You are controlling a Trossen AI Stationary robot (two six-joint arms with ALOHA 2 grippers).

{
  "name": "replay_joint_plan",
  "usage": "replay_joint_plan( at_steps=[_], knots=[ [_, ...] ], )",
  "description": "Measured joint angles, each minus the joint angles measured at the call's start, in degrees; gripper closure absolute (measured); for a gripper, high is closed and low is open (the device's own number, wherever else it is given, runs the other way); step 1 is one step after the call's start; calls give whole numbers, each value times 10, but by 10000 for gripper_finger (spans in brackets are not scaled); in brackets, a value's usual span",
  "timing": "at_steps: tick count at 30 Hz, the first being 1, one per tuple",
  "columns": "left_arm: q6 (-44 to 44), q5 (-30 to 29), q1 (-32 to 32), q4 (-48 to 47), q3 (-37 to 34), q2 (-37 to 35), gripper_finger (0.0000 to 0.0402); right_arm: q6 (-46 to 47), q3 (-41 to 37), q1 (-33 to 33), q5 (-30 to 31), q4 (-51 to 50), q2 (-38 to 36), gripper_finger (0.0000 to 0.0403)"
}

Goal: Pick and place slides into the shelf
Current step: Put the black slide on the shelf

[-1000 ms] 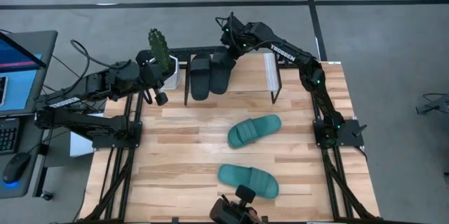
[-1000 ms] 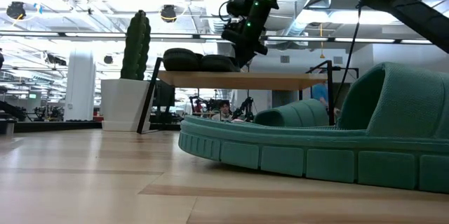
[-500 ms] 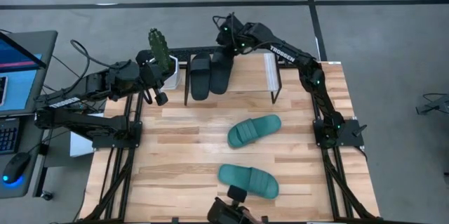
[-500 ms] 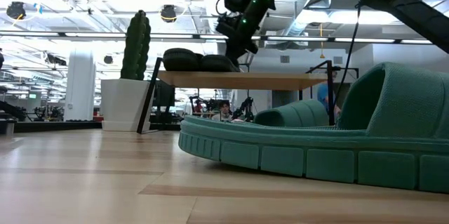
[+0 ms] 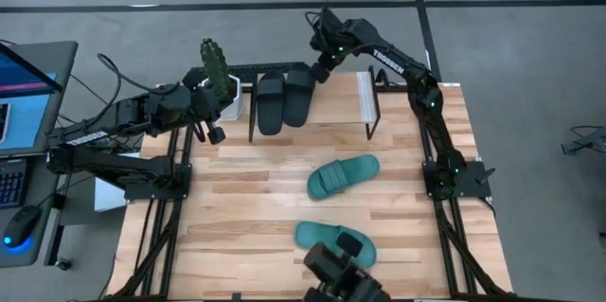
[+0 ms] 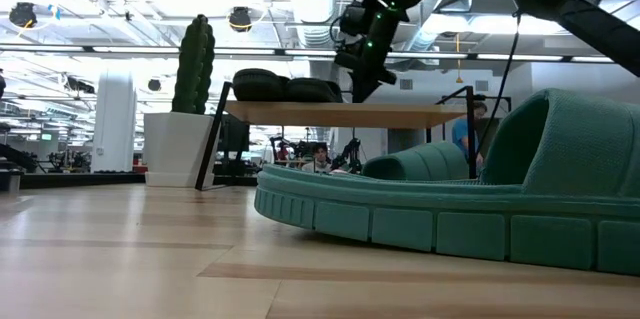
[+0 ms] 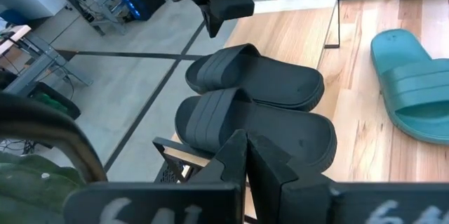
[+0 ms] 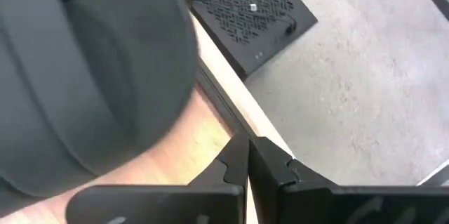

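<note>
Pulled my right gripper (image 5: 316, 72) back off black slides (image 5: 285, 97) on shelf (image 5: 364, 103), fingers closed, empty; left gripper (image 5: 214, 132) waits nearby, closed.

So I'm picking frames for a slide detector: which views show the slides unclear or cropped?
Low view: a teal slide looms huge, cropped at the right edge. Right wrist view: a black slide is soft and blurred. High view: one teal slide reads clearly, the other is partly covered.

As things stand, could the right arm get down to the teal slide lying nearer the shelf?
Probably yes: the teal slide lies in the open on the tabletop with nothing over it, and the right gripper, shut and empty, is above the shelf.
</note>
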Motion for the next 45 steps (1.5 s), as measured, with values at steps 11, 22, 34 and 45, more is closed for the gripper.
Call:
replay_joint_plan(
  at_steps=[11,22,34,45],
  knots=[
    [-4,0,0,0,0,0,401,32,0,0,-19,-23,0,403],
    [-21,0,0,0,0,0,401,40,0,15,-19,-12,0,403],
    [-21,0,0,0,0,0,401,41,-57,16,-16,35,1,403],
    [-21,0,0,0,0,0,401,34,-57,20,-56,80,1,403]
  ],
)
